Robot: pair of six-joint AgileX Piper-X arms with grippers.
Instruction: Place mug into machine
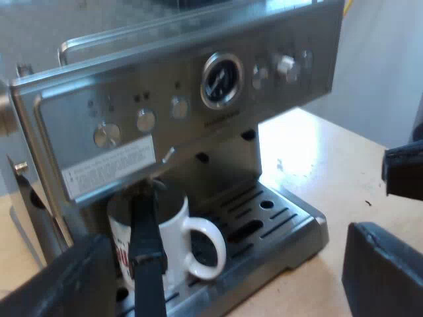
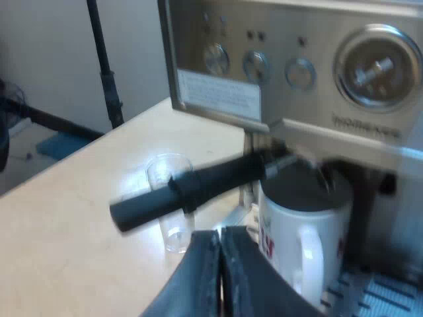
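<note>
Though partly hidden behind holder handle (image 1: 145, 251), standing on drip tray (image 1: 284, 221) of machine (image 1: 198, 99): mug (image 1: 178, 238). Half of red print (image 1: 121, 256) cut off. Spread wide, empty: left end effector (image 1: 225, 284). Pinched together, empty: right end effector (image 2: 220, 244).

Espresso machine (image 1: 198, 132) close ahead, steel front panel facing camera. Round gauge (image 1: 221, 80) set among knobs; label sticker (image 1: 109, 165) below them. White mug (image 1: 173, 246) upright on drip tray (image 1: 291, 221), under brew head, red print on side, loop handle toward camera. Dark holder handle (image 1: 147, 254) juts out across mug front; contact with mug unclear. Left gripper (image 1: 225, 264) fingers spread wide, short of tray edge. Light wooden table (image 1: 324, 165) beside machine.
</note>
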